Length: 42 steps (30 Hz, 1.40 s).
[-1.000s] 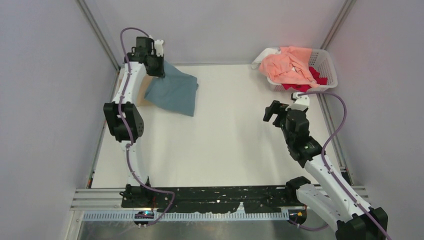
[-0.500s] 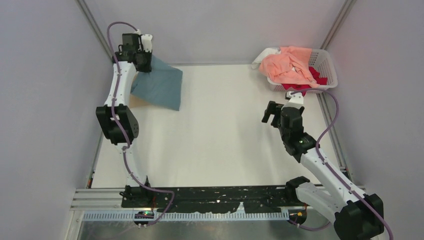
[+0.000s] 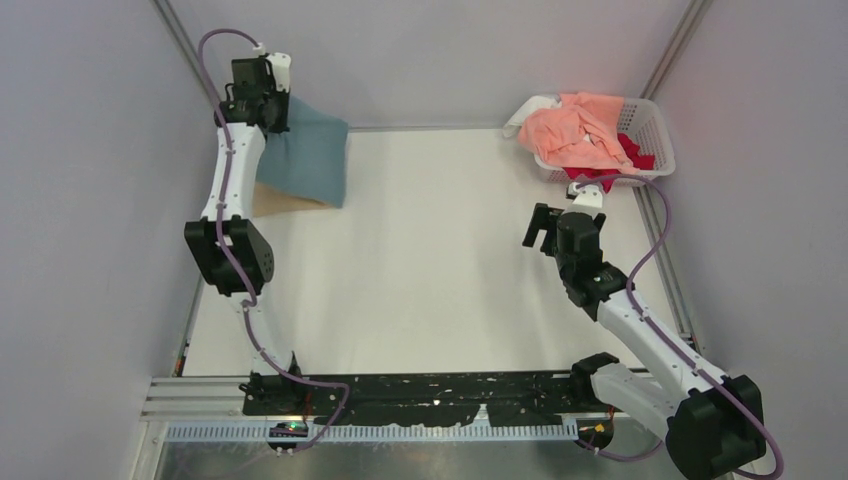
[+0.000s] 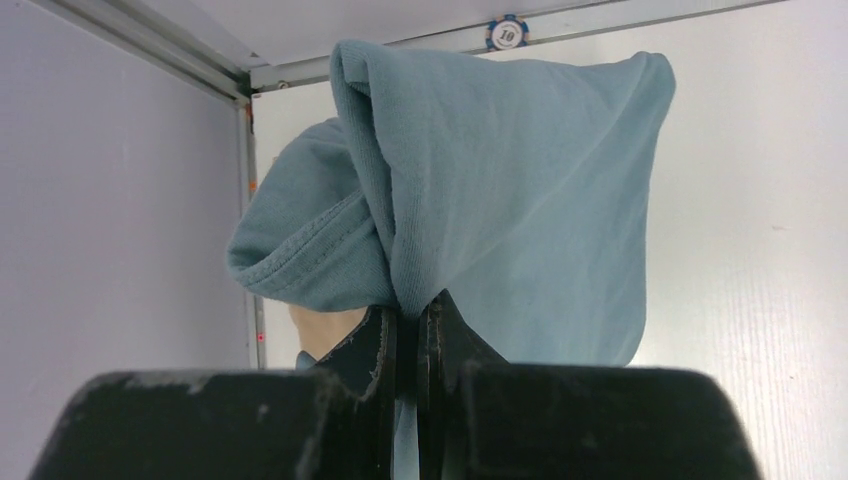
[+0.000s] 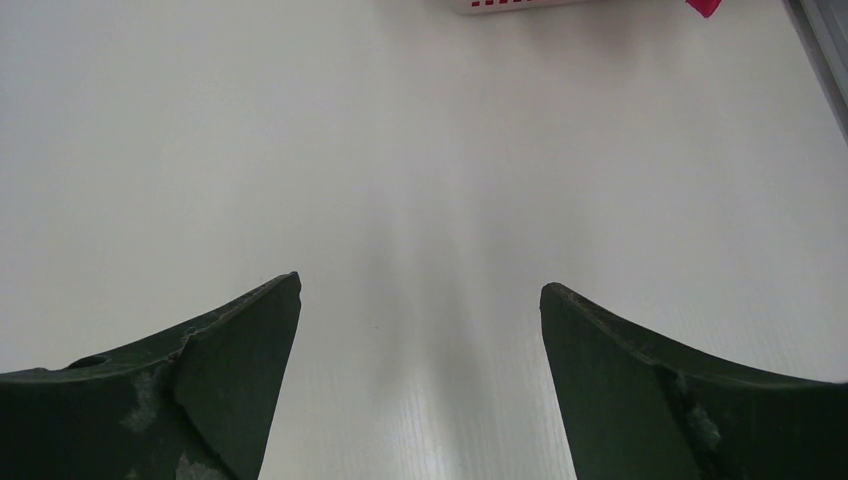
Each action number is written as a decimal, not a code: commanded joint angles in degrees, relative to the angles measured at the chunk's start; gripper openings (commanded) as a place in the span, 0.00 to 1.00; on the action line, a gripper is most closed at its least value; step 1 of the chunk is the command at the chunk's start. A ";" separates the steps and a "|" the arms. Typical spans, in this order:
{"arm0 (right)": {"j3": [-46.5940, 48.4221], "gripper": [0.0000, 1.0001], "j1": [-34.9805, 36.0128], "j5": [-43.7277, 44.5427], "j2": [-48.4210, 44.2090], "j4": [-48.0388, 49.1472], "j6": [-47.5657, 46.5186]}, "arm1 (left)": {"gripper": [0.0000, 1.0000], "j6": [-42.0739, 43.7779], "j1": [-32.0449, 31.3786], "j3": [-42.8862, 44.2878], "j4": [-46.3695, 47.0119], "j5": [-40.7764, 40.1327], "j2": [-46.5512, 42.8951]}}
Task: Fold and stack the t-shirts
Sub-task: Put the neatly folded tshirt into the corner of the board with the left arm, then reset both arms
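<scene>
My left gripper [image 3: 278,112] is shut on a corner of the folded teal-blue t-shirt [image 3: 308,158] at the far left corner of the table; the shirt hangs from the jaws, its lower edge over a tan t-shirt [image 3: 280,202] lying beneath. In the left wrist view the teal cloth [image 4: 500,200] drapes from my closed fingertips [image 4: 408,312] and a bit of tan shirt [image 4: 325,328] shows below. My right gripper [image 3: 538,228] is open and empty above bare table at the right, also in the right wrist view [image 5: 420,290]. Peach-pink [image 3: 575,132], red [image 3: 632,155] and white shirts lie in the basket.
A white lattice basket [image 3: 655,135] stands at the far right corner, just beyond my right gripper; its rim shows at the top of the right wrist view [image 5: 520,5]. Grey walls enclose the table on the left, back and right. The left arm stretches along the left wall.
My left gripper has carried the teal shirt further back and left toward the corner, over the tan shirt. The right gripper has lowered slightly and stayed open.
</scene>
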 commanded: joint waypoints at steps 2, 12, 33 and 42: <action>2.55 0.95 -0.24 1.15 0.14 1.92 -0.74 | 0.00 0.59 2.57 1.13 8.29 -3.97 -0.31; 3.25 0.95 -0.32 0.18 1.59 1.84 -0.43 | 0.00 -0.31 5.73 4.24 8.53 -4.00 7.46; 5.75 0.95 -0.33 -0.42 2.97 0.75 2.87 | 1.00 -10.42 7.12 5.62 6.89 -13.69 5.90; 0.45 0.95 -0.28 0.19 -5.82 -0.92 9.20 | 1.00 -30.78 1.69 -28.22 19.88 -1.76 -20.31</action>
